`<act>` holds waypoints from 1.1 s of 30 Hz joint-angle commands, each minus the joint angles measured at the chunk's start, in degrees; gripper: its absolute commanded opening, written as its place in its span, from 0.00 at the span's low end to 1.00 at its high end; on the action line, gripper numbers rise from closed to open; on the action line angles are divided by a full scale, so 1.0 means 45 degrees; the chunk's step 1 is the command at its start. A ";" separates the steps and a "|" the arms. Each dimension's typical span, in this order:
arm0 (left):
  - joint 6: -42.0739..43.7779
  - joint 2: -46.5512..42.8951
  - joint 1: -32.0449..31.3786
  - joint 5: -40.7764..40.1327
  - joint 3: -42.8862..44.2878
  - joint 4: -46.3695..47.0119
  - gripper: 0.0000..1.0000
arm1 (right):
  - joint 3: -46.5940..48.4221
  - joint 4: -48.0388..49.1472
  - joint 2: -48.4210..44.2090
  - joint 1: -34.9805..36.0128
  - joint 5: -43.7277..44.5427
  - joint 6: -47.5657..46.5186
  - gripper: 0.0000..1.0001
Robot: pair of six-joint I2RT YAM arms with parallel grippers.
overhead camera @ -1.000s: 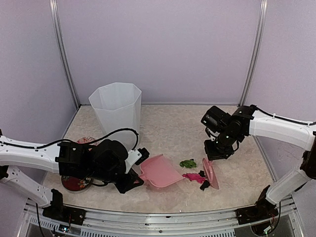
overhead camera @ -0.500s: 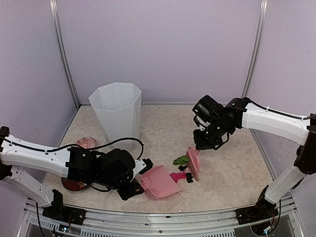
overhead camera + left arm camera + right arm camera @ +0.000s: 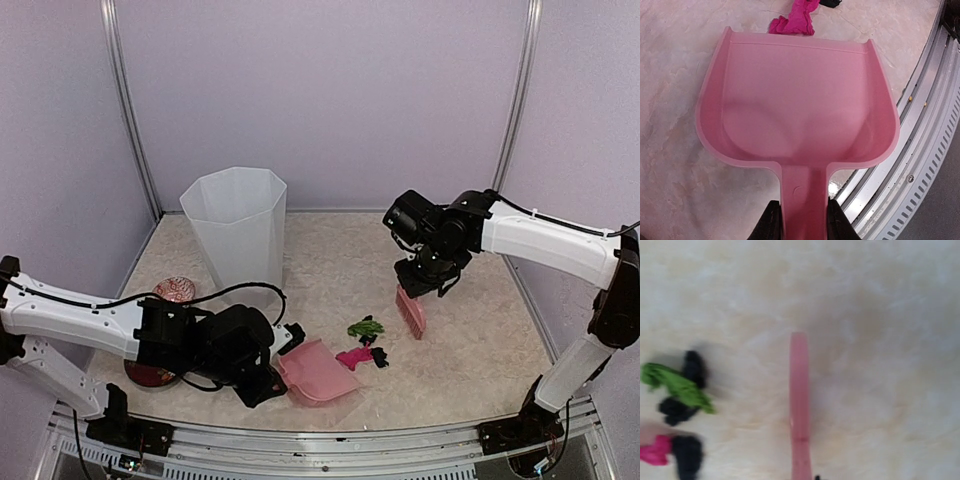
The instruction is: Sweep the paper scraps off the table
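Soft, bright, even light comes from above. The pink plastic dustpan (image 3: 318, 372) casts only a faint shadow on the beige mottled tabletop (image 3: 470, 350). Beside its handle the grey metal rail (image 3: 910, 150) shows a small glare. In the right wrist view, the thin pink brush (image 3: 799, 390) and the small crumpled paper scraps (image 3: 680, 387) are blurred.

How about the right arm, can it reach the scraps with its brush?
Probably yes: its brush is right beside the scraps, with only bare table between them.
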 commanded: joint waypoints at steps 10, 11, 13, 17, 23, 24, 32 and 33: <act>-0.0699 0.0261 -0.0074 0.0030 0.0279 -0.0560 0.00 | -0.0142 0.1467 0.0591 0.0778 0.0395 -0.4234 0.00; -0.0671 0.0390 -0.0075 0.0057 0.0359 -0.0519 0.00 | -0.0116 0.1500 0.0730 0.0971 0.0361 -0.4258 0.00; -0.0622 0.0629 -0.0064 0.0022 0.0436 -0.0364 0.00 | -0.0117 0.1594 0.0936 0.1314 0.0063 -0.4246 0.00; -0.0530 0.1266 -0.0078 0.0022 0.0629 -0.0136 0.00 | -0.0216 0.1752 0.1050 0.1819 -0.0346 -0.4014 0.00; -0.0369 0.2073 -0.0047 -0.0034 0.1054 0.0151 0.00 | -0.0293 0.1899 0.0767 0.2675 -0.1496 -0.3408 0.00; -0.0322 0.2189 -0.0042 -0.0049 0.1138 0.0173 0.00 | -0.0306 0.1935 0.0682 0.2807 -0.1696 -0.3256 0.00; -0.0148 0.2913 0.0255 -0.0221 0.1397 0.0593 0.00 | -0.0303 0.2230 0.0216 0.3424 -0.3192 -0.2017 0.00; -0.0165 0.3002 0.0262 -0.0304 0.1398 0.0663 0.00 | -0.0229 0.2227 0.0185 0.3455 -0.3239 -0.1920 0.00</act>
